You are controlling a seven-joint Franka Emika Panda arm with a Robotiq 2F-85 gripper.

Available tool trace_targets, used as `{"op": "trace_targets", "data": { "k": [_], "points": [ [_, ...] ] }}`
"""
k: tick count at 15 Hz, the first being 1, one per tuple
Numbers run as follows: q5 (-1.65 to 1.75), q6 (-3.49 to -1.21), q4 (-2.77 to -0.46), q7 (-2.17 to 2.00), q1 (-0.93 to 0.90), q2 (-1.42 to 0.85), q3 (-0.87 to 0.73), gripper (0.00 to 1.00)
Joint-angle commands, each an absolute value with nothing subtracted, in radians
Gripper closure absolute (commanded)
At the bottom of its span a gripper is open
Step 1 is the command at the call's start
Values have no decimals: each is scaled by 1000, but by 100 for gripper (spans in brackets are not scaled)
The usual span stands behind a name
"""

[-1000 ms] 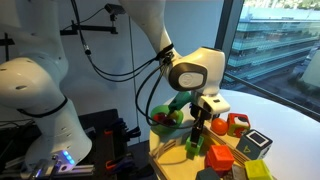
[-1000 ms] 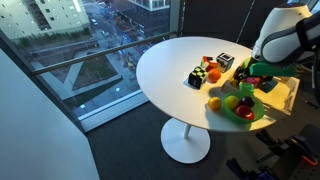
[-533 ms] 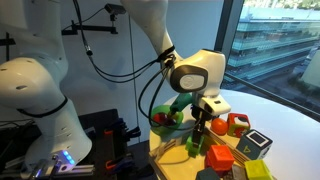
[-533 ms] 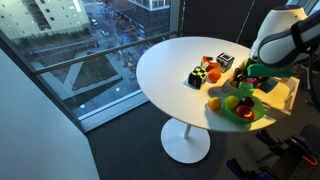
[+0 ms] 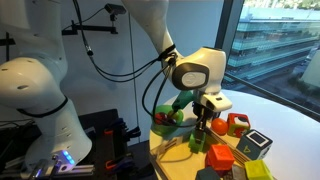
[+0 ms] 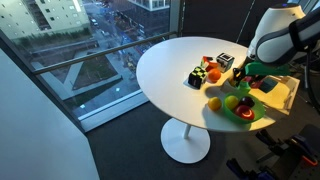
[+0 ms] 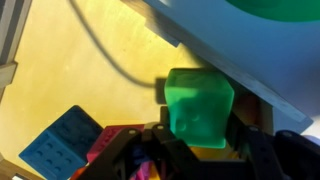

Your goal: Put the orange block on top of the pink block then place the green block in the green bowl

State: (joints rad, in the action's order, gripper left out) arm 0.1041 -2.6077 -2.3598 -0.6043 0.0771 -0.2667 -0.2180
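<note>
In an exterior view the green bowl (image 5: 162,119) is sitting leftmost, and the gripper (image 5: 200,133) is hanging just right of it, the arm arching over and pointing it straight down. In the wrist view it is clenching the green block (image 7: 200,108). The best course, I judge, is carrying the block level over the bowl's middle and releasing low

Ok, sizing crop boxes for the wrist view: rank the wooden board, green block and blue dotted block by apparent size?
1. wooden board
2. green block
3. blue dotted block
The green block is in the gripper, nearer the camera, so 2 over 3 is unsure.
</note>
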Motion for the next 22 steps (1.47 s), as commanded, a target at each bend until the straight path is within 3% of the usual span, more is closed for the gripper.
{"op": "trace_targets", "data": {
  "k": [1, 22],
  "points": [
    [118, -2543, -2332, -581, 55, -226, -229, 72],
    [57, -2391, -2386, -279, 38, 48, -64, 72]
  ]
}}
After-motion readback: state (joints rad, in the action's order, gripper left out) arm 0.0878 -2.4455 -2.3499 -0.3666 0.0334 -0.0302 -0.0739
